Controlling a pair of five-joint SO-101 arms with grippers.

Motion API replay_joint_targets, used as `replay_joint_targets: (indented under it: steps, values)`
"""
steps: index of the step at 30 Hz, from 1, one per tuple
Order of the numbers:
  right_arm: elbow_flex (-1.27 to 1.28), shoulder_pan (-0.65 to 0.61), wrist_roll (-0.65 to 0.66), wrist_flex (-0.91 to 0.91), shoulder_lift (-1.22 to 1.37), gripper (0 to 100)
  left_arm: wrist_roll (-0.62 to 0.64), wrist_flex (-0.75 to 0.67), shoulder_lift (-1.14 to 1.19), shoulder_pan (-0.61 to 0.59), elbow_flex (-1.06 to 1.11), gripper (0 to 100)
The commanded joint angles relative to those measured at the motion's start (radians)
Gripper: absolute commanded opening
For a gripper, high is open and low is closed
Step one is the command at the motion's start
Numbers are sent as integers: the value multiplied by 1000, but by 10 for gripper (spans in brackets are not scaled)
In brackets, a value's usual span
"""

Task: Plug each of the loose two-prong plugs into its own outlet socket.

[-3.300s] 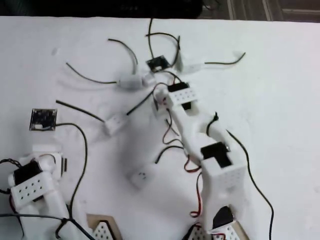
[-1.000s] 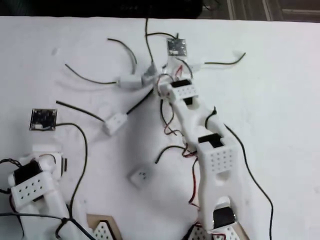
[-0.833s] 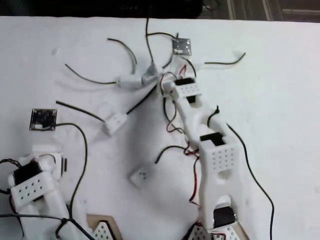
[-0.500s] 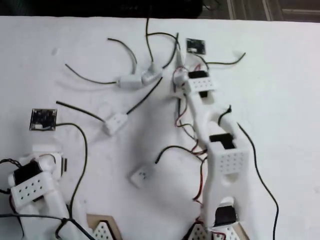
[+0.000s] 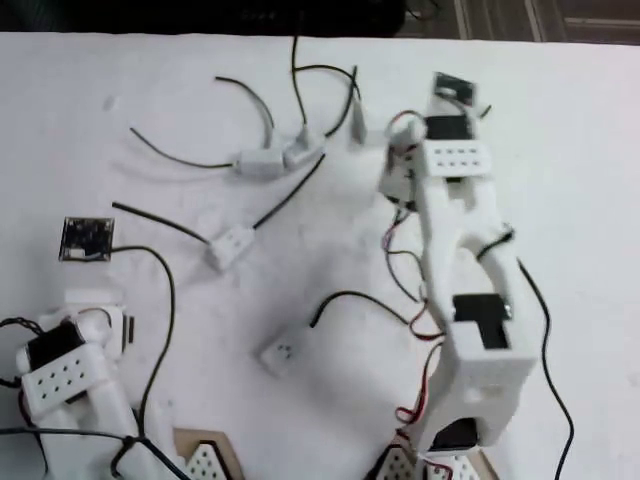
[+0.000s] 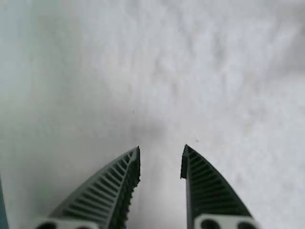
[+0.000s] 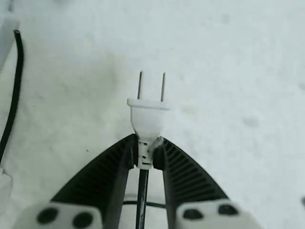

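Observation:
My right gripper [image 7: 145, 153] is shut on the base of a white two-prong plug [image 7: 147, 113]. Its prongs point away from me just over the white table, and its black cord runs back between my fingers. In the high view the right arm [image 5: 455, 190] stretches to the back right and covers that plug. A socket block [image 5: 230, 245] lies left of centre, and another socket block [image 5: 283, 352] lies near the front. A third socket [image 5: 258, 162] sits at the back with a plug [image 5: 302, 152] against it. My left gripper [image 6: 161, 155] is open over bare table at the front left.
A loose plug [image 5: 355, 128] with a curling black cord lies at the back centre. Black cords [image 5: 180, 160] trail across the left half. A black cord [image 7: 12, 95] lies beside my right gripper. The parked left arm [image 5: 60, 370] fills the front left corner.
The right arm has swung from the plug and socket at the back centre over to the back right. The left arm has not moved.

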Motion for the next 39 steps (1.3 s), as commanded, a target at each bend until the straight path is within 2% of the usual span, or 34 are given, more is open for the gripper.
replay_joint_targets:
  steps: [1,4,7,20,27,30,34,36,39]
  values:
    - [-14,96,-92,131,-128,17,-6,-12,-21,-1,0,158]
    - [-14,150,-247,208,-171,17,-6,-12,-21,-1,0,158]
    - [31,194,-331,229,-197,17,-6,-12,-21,-1,0,157]
    - [183,180,-328,223,-286,22,-6,-12,-21,-1,0,157]
    - [258,62,-296,223,-377,224,-6,-12,-21,-1,0,157]
    - [285,21,-288,223,-427,240,-6,-12,-21,-1,0,157]
    - [292,19,-129,223,-486,240,-6,-12,-21,-1,0,157]
    - [295,30,40,223,-512,240,-6,-12,-21,-1,0,156]
    - [295,84,385,223,-542,240,-6,-12,-21,-1,0,156]
